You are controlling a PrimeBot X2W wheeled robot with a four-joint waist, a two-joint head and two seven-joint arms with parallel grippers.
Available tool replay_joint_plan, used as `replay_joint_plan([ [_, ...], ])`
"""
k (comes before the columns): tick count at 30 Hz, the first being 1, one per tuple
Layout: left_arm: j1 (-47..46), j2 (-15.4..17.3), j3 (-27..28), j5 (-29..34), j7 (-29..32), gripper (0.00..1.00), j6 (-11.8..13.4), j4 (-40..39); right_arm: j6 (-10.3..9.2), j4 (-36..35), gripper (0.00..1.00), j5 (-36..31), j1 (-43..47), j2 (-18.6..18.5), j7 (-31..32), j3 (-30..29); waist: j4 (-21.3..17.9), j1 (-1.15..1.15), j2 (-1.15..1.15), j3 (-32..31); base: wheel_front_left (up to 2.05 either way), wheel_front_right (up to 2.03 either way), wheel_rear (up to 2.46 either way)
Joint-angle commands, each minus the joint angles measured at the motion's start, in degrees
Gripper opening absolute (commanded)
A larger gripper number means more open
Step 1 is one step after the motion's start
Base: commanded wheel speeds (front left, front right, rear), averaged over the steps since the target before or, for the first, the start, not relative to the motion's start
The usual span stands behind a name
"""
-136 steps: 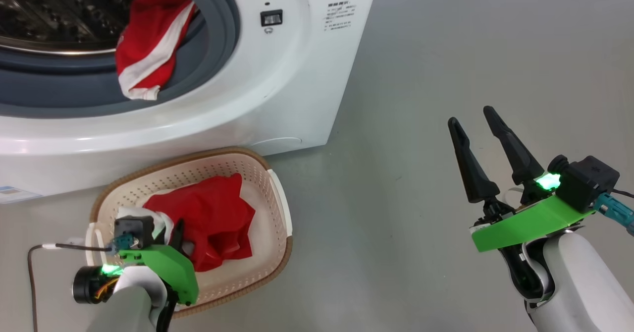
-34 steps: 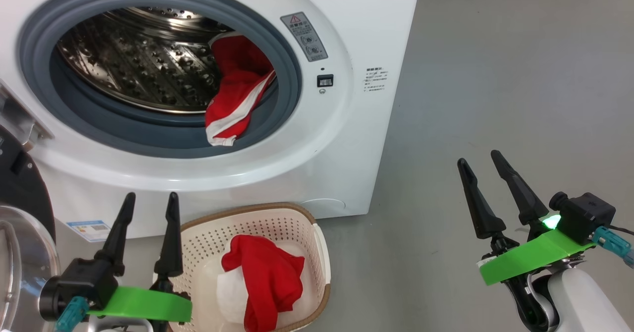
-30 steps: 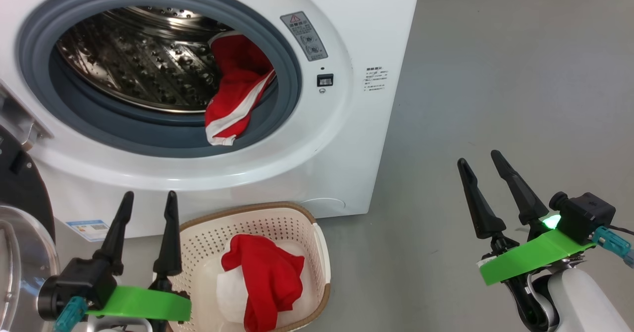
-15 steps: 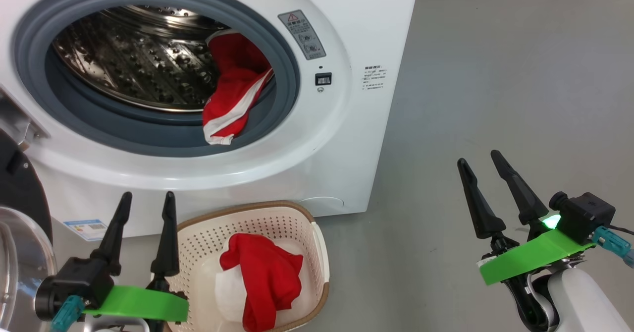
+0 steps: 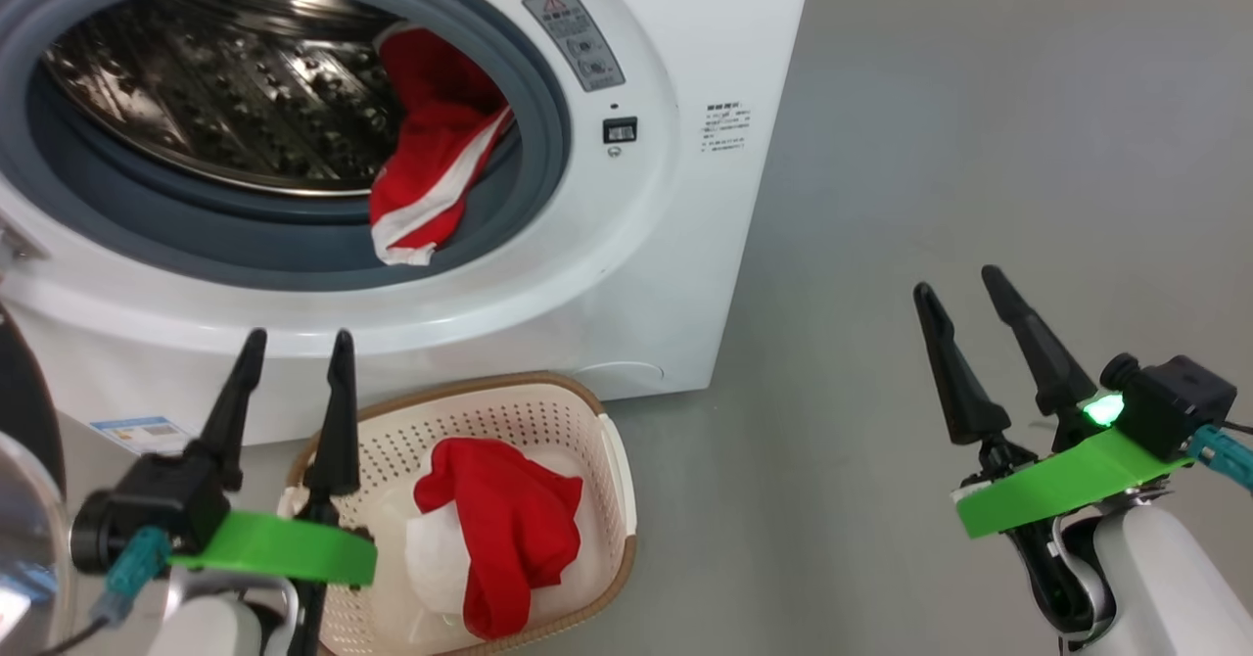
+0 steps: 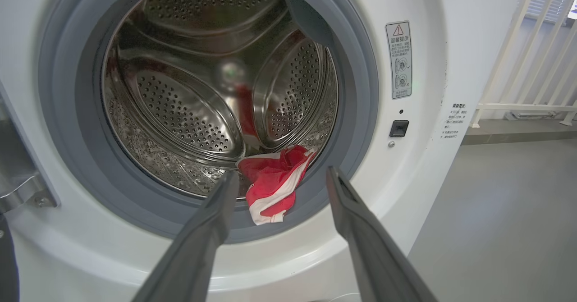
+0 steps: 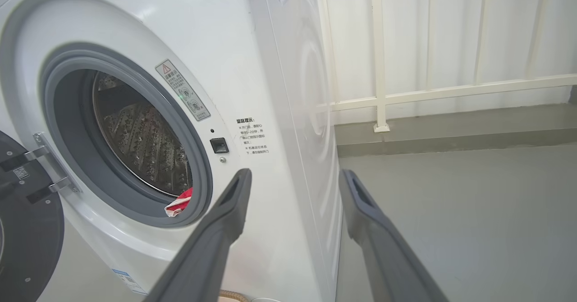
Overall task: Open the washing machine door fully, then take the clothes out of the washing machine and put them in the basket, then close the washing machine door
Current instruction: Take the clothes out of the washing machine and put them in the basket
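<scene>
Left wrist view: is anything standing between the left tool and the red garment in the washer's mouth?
Nothing visible. The left tool is open, the red garment lies over the gasket straight ahead, and the door is swung aside.

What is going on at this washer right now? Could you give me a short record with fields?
door: washing machine door swung open, at the left of the washing machine
in drum: red-and-white garment draped over the grey gasket
basket: basket on the floor before the machine, holding a second garment
left end effector: open, holding nothing, beside the basket
right end effector: open, holding nothing, above bare floor
left to do: drum garment out, door closed
</scene>
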Motion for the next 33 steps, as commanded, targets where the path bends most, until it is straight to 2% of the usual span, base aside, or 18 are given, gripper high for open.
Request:
replay_joint_plan([
  [1, -2.4, 1.5, 1.8, 0.4, 0.2, 1.00, 0.2, -0.8, 0.09, -1.6, 1.00, -0.5, -1.2, -0.3, -0.3, 0.5, -0.6, 0.00, 0.00, 0.9, 0.00, 0.00, 0.00],
  [14, -16.1, 2.4, 1.6, -0.6, 2.3, 1.00, -1.9, 9.6, 0.09, -3.5, 1.00, -1.2, -3.5, 0.6, -0.3, -0.8, -3.1, 0.00, 0.00, 8.3, 0.00, 0.00, 0.00],
  [25, -30.6, 4.1, 1.5, -0.6, 2.9, 1.00, -3.5, 22.7, 0.09, -4.9, 1.00, -1.1, -5.0, 1.4, -0.3, -1.3, -5.4, 0.00, 0.00, 13.3, 0.00, 0.00, 0.00],
  [33, -41.6, 5.0, 1.5, -2.3, 6.9, 1.00, -5.1, 33.1, 0.09, -5.4, 1.00, -1.3, -6.1, 2.1, -0.3, -1.1, -7.2, 0.00, 0.00, 16.1, 0.00, 0.00, 0.00],
])
